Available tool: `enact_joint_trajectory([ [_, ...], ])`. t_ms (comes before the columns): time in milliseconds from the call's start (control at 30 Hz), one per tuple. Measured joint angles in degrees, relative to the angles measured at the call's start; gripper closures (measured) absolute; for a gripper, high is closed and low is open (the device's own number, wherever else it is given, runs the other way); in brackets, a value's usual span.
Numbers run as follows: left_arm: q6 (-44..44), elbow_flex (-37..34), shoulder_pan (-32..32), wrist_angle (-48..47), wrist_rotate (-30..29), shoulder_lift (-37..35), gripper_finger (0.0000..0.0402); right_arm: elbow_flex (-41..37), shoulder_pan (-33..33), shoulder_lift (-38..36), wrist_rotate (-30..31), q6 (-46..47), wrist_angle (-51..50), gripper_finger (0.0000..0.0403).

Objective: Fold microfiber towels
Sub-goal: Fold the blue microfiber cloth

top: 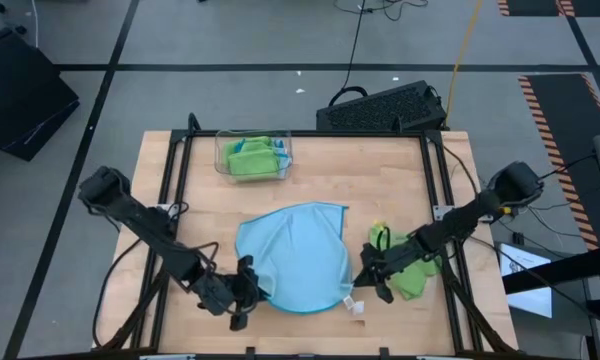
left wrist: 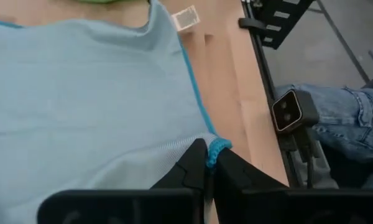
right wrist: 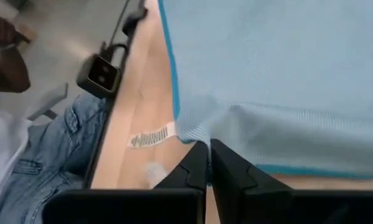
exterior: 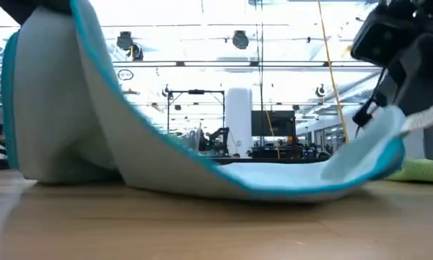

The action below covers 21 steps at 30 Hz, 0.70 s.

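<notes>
Robotics lab: rigs (exterior: 195,108), ceiling cameras (exterior: 239,39)

**What you can't actually make out here**

Low view is partly blocked: the light blue towel (exterior: 202,170) covers the left and lower middle, its raised left side runs off the top edge, and whatever grips it up there is cut off. The dark arm (exterior: 400,43) at upper right is cropped too, though its fingertips show.

In the high view the lime green towel (top: 412,275) beside the right gripper (top: 364,281) is partly hidden under that arm. The green cloths in the clear tray (top: 253,156) are too small to count.

Past the left gripper (left wrist: 209,167), a person's jeans (left wrist: 342,118) get cropped at the frame edge. The white tag (right wrist: 150,137) near the right claw has unreadable print.
</notes>
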Motion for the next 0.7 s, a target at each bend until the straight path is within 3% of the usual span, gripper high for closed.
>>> enact_joint_trajectory([
  [233, -4.35, 0.0, -0.38, 0.93, 3.04, 3.35, 0.0383, 0.02, 0.0, 1.72, -4.38, 2.11, -0.62, 0.0391],
  [367, -6.45, 0.0, -1.07, 2.04, 2.96, 3.35, 0.0366, 0.02, 0.0, 1.01, -5.95, 2.17, -0.56, 0.0356],
  [567, -6.2, 0.0, -2.38, 1.54, 1.7, 3.33, 0.0273, 0.02, -0.22, 1.0, -7.15, 0.7, -0.75, 0.0269],
  [700, -5.53, 0.0, -3.37, -0.67, 2.05, 3.33, 0.0207, 0.02, -0.22, 1.0, -5.84, 0.4, -0.75, 0.0232],
])
